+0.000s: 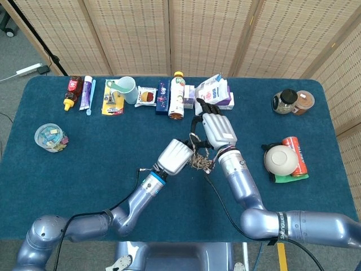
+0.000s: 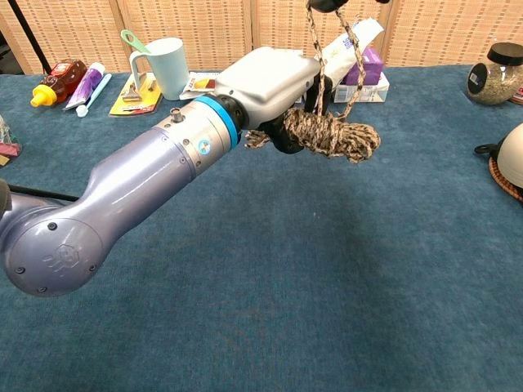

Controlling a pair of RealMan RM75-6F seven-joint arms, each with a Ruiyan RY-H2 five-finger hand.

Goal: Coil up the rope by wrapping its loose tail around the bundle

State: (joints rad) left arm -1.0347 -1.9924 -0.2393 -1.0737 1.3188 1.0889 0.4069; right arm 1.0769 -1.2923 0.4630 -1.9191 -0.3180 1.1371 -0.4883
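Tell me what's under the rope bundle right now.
Only bare blue table, in chest view; the rope bundle hangs clear of it, gripped by the left hand. Its tail runs up towards the right hand. The grip itself is hidden there.

A table [image 1: 84, 164] covered in dark blue cloth carries everything. Along its far edge runs a row: a brown sauce bottle [image 1: 72, 90], a purple tube [image 1: 85, 93], a yellow card pack [image 1: 113, 101], a pale green mug [image 1: 127, 89], a small snack packet [image 1: 148, 96], a dark blue box [image 1: 163, 96], a drink bottle [image 1: 177, 95] and white packages [image 1: 213, 90]. At the left sits a clear tub [image 1: 49, 137] of small items. At the far right stand two jars [image 1: 294, 101]; nearer, a white bowl [image 1: 281, 160] lies beside a red can [image 1: 297, 152] on a green mat [image 1: 293, 177]
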